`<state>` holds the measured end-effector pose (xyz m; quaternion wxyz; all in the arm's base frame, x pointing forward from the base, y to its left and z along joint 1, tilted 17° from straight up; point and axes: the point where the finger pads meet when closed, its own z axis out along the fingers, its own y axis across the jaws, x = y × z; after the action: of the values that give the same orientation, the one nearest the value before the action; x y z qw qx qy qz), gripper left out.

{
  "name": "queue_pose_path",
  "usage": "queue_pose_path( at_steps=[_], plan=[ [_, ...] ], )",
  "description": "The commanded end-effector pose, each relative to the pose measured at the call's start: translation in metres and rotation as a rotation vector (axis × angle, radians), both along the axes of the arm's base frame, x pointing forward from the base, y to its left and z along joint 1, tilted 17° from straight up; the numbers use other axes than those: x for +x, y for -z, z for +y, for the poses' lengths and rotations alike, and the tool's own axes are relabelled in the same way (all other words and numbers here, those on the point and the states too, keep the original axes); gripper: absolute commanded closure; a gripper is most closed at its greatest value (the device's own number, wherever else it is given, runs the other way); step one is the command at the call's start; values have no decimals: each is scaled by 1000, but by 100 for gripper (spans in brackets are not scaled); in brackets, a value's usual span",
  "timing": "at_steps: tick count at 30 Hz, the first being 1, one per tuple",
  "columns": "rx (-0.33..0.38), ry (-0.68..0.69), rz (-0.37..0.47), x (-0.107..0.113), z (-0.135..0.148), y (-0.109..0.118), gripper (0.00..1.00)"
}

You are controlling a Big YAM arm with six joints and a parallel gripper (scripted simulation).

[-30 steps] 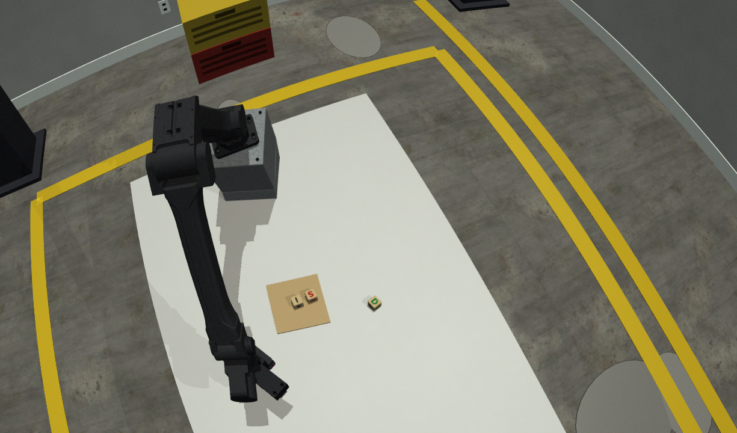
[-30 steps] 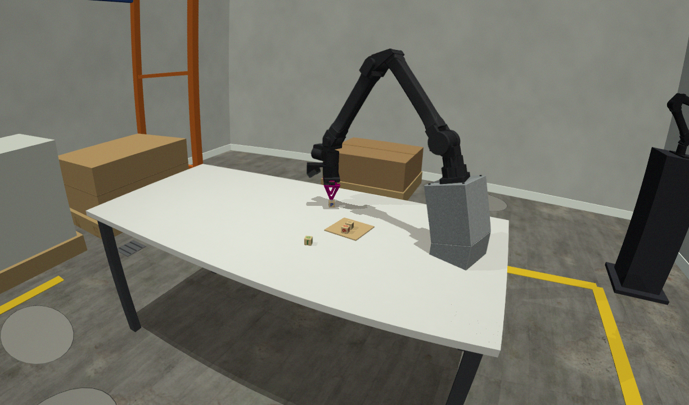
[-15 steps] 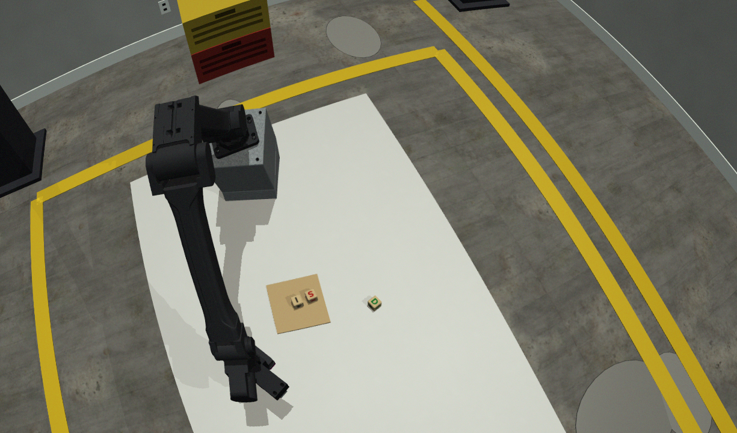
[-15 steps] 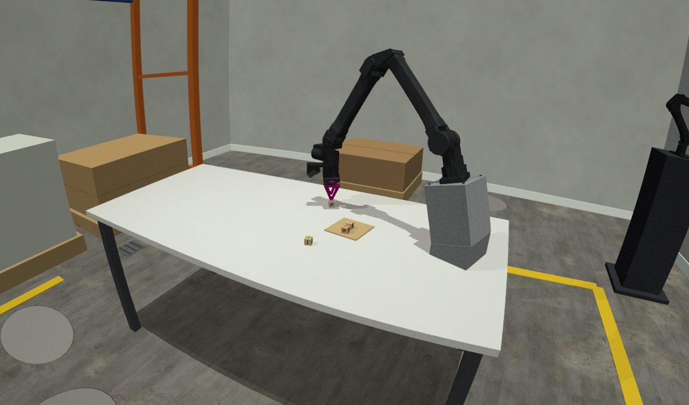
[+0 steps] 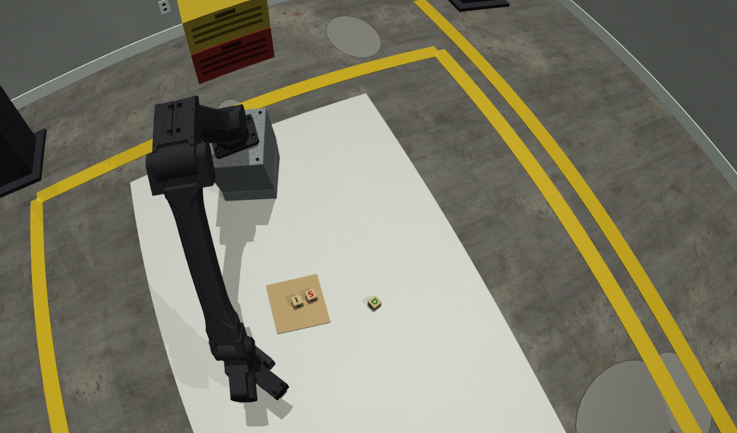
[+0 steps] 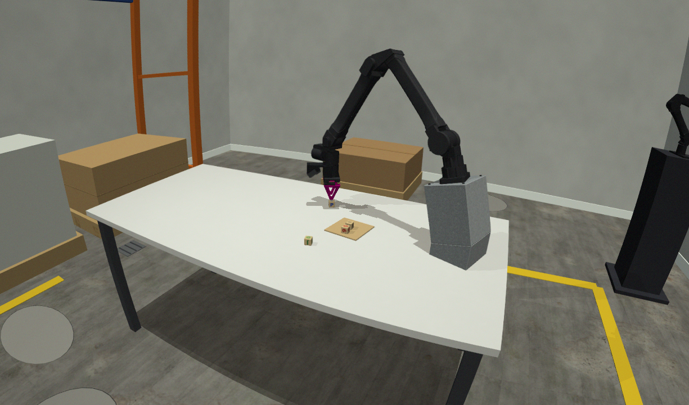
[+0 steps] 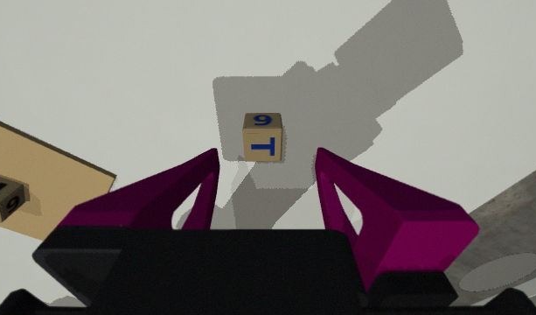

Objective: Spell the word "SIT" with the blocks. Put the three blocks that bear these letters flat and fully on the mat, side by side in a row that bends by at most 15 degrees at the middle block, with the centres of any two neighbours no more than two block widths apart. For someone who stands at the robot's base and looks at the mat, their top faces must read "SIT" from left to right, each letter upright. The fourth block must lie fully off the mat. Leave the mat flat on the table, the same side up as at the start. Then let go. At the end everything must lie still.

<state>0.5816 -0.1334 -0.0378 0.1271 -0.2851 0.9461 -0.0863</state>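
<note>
The T block (image 7: 262,137) lies on the white table, off the mat, with a blue T on its top face; in the exterior view (image 6: 331,203) it sits right under my fingers. My gripper (image 7: 267,157) is open and hovers just above it, one magenta finger to each side, not touching. In the top view the arm hides the T block. The tan mat (image 5: 292,304) carries the I block (image 5: 296,301) and the S block (image 5: 310,294) side by side. The D block (image 5: 374,303) lies on the table off the mat.
The grey robot base (image 5: 246,156) stands at the table's far end. The table edge (image 7: 504,206) runs close to the right of the T block in the wrist view. One block on the mat (image 7: 5,202) shows at the wrist view's left.
</note>
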Motion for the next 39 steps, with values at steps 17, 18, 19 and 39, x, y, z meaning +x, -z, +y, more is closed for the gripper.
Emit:
queue_pose_path(
  at_steps=[17, 18, 19, 39],
  plan=[
    [2, 18, -26, 15, -8, 1, 40],
    [2, 18, -26, 15, -8, 1, 40],
    [2, 18, -26, 15, -8, 1, 40],
    [5, 18, -10, 2, -8, 9, 40]
  ],
)
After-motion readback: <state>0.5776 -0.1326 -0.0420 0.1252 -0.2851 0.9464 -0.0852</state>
